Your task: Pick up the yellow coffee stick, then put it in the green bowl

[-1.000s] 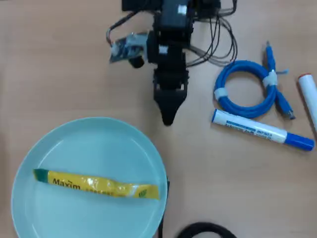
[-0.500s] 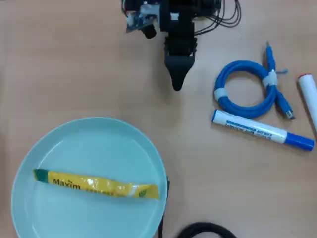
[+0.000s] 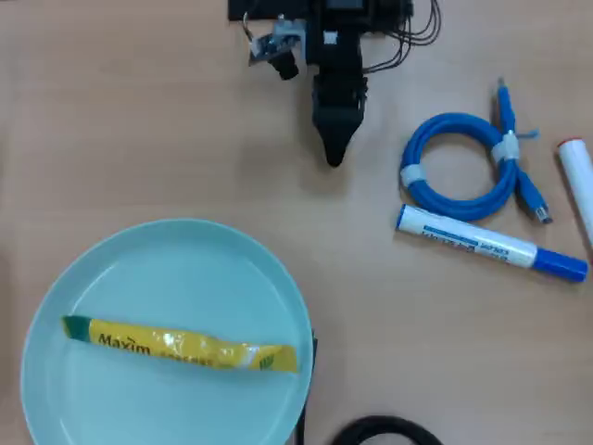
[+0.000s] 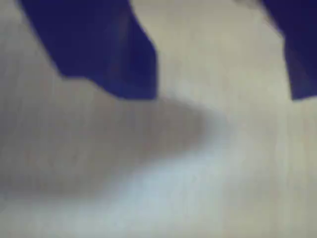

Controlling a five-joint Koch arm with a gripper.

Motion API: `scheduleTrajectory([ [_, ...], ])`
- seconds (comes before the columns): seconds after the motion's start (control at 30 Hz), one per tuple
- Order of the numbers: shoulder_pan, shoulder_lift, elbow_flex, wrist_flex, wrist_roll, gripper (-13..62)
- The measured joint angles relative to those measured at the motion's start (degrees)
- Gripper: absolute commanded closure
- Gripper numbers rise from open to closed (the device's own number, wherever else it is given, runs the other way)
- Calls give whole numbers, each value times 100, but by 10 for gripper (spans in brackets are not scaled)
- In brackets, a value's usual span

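The yellow coffee stick [image 3: 181, 345] lies flat inside the green bowl [image 3: 185, 255] at the lower left of the overhead view, its green end to the left and "Maxim" readable. My gripper [image 3: 334, 156] is at the top centre, well away from the bowl, pointing down over bare table and holding nothing. In the blurred wrist view my gripper [image 4: 220, 96] shows two dark blue fingers [image 4: 119, 54] standing apart, with only bare table between them. The bowl and stick are out of the wrist view.
A coiled blue cable [image 3: 459, 167] and a white marker with a blue cap [image 3: 491, 244] lie to the right of the gripper. Another white pen [image 3: 579, 181] is at the right edge. A black cable [image 3: 380, 431] loops at the bottom edge.
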Motion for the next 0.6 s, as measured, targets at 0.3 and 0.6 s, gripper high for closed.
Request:
scheduleTrajectory([
  [0.3,-264,870,1600,-817,26,395],
  [0.6,-149,870,2197,-2048,35,575],
])
